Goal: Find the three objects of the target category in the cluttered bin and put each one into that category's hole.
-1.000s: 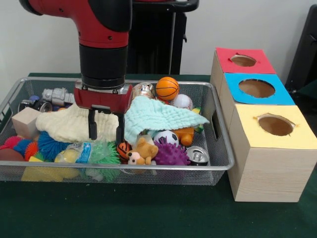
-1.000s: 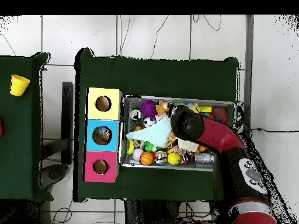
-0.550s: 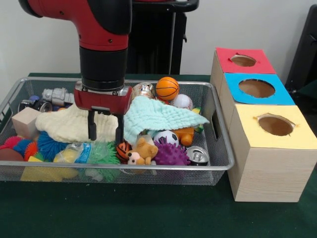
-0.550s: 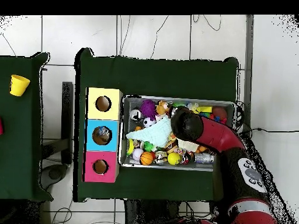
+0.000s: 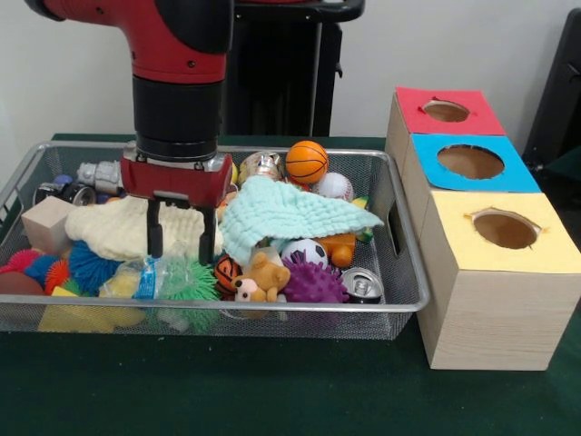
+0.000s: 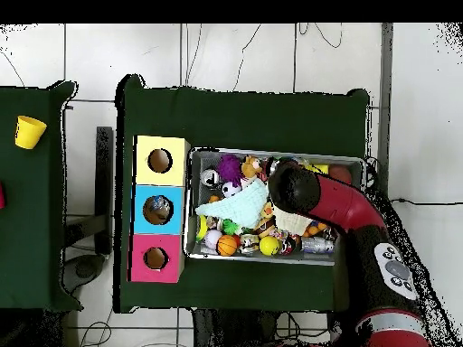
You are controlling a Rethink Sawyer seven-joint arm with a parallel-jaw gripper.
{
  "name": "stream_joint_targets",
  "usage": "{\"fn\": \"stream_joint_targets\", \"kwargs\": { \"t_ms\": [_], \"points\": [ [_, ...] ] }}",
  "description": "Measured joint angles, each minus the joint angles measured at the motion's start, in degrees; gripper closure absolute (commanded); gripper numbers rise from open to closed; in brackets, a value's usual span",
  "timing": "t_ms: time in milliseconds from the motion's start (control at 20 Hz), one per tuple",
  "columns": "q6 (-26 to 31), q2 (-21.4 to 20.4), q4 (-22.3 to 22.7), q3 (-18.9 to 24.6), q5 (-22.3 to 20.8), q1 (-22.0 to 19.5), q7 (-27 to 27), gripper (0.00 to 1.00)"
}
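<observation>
My gripper (image 5: 181,243) hangs open and empty in the left half of the wire bin (image 5: 399,300). Its fingertips hover just over the cream cloth (image 5: 109,227) and above a green spiky ball (image 5: 189,282). To its right a mint cloth (image 5: 290,211) drapes over other toys. Around that cloth lie an orange basketball (image 5: 307,161), a baseball (image 5: 334,186), a soccer ball (image 5: 304,250), a small basketball (image 5: 227,272), a teddy bear (image 5: 261,277), a purple spiky ball (image 5: 313,283) and a can (image 5: 363,286). In the overhead view the arm (image 6: 294,188) hides the gripper.
Three wooden boxes stand beside the bin, each with a hole: red (image 5: 446,111), blue (image 5: 470,162), yellow (image 5: 505,229). A wooden block (image 5: 45,222), a blue spiky ball (image 5: 91,265) and metal parts (image 5: 104,175) fill the bin's left end. A yellow cup (image 6: 29,132) sits on a separate table.
The gripper has shifted a little to the left in the front view, still open and empty. The toys and cloths have not moved.
</observation>
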Motion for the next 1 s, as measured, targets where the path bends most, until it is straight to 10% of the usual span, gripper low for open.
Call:
{"fn": "stream_joint_targets", "kwargs": {
  "t_ms": [200, 250, 1000],
  "points": [
    [0.00, -0.29, -0.66, -0.09, 0.00, -0.13, 0.00, 0.00],
    [0.00, -0.37, -0.76, -0.10, 0.00, -0.16, 0.00, 1.00],
    [0.01, -0.72, -0.93, -0.34, -0.58, -0.20, 0.00, 1.00]
  ]
}}
